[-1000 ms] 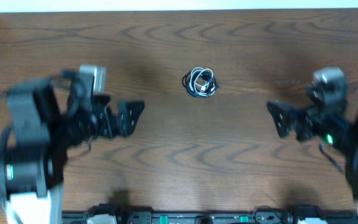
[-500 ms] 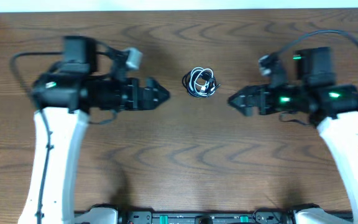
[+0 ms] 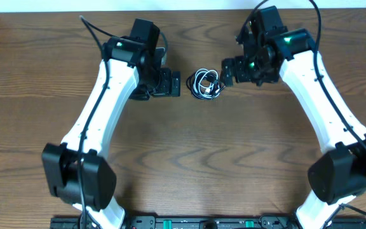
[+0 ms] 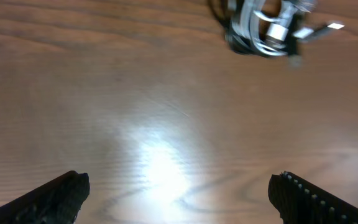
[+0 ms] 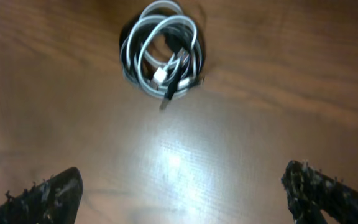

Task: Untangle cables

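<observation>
Shows the cables (image 3: 206, 84) wound into one small black-and-white knot on the wooden table (image 3: 189, 165), white loops over black ones, with small plugs tucked in the middle (the right wrist view gives the sharpest look: a white plug beside a dark one). Places the left gripper (image 3: 175, 84) just beside the knot on its left, not touching it, fingers spread wide with only bare wood between them. Places the right gripper (image 3: 227, 70) just beside the knot on its right and slightly beyond it, likewise not touching, fingers equally wide apart and holding nothing. From the left wrist, puts the knot ahead of the fingertips and off to the right, blurred, with one small plug poking out sideways. From the right wrist, puts the knot ahead of the fingertips and a little left of centre. Leaves the white left arm (image 3: 100, 108) and the white right arm (image 3: 323, 95) angled inward toward the knot.
</observation>
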`<state>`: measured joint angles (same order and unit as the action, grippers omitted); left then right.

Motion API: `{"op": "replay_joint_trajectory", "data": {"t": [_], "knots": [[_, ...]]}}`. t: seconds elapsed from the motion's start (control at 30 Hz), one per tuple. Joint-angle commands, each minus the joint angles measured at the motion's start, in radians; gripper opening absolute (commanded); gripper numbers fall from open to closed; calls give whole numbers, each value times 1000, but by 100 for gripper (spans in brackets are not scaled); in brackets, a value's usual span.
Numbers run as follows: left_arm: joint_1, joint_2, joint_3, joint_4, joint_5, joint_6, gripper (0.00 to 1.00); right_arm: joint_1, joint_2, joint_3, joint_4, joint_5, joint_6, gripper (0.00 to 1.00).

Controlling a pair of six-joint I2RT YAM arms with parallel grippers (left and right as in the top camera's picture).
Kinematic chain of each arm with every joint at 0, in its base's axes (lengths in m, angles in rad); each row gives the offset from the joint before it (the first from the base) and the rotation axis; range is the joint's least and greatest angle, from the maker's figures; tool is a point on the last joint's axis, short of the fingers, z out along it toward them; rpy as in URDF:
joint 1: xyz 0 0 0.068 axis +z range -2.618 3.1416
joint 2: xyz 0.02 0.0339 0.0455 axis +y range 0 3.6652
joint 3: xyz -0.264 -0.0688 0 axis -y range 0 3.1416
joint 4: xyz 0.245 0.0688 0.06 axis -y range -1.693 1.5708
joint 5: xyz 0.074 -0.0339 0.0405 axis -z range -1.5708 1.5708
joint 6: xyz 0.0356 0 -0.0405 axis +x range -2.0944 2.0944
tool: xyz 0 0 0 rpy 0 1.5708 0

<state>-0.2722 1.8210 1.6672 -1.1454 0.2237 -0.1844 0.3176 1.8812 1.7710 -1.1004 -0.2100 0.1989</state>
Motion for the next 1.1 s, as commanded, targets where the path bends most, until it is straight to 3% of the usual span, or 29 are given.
{"op": "replay_joint_trajectory", "data": {"t": [0.0, 0.17, 0.33, 0.4, 0.5, 0.53, 0.7, 1.07], "knots": [[5, 26, 22, 10, -103, -13, 98, 3, 45, 25, 37, 23, 60, 99], [47, 72, 21, 33, -109, -71, 97, 7, 132, 25, 103, 14, 103, 96], [140, 87, 12, 33, -42, -153, 98, 7, 212, 25, 148, -121, 103, 97], [175, 87, 6, 28, 27, -153, 98, 8, 245, 25, 164, -147, 104, 88], [204, 87, -10, 13, 49, -153, 98, 13, 282, 25, 177, -148, 104, 48], [209, 87, -14, 6, 49, -152, 98, 16, 295, 25, 183, -148, 104, 46], [211, 87, -26, -10, 48, -150, 98, 27, 340, 25, 232, -77, 104, 60], [210, 87, -26, -9, 48, -151, 98, 49, 423, 25, 332, -55, 104, 38]]}}
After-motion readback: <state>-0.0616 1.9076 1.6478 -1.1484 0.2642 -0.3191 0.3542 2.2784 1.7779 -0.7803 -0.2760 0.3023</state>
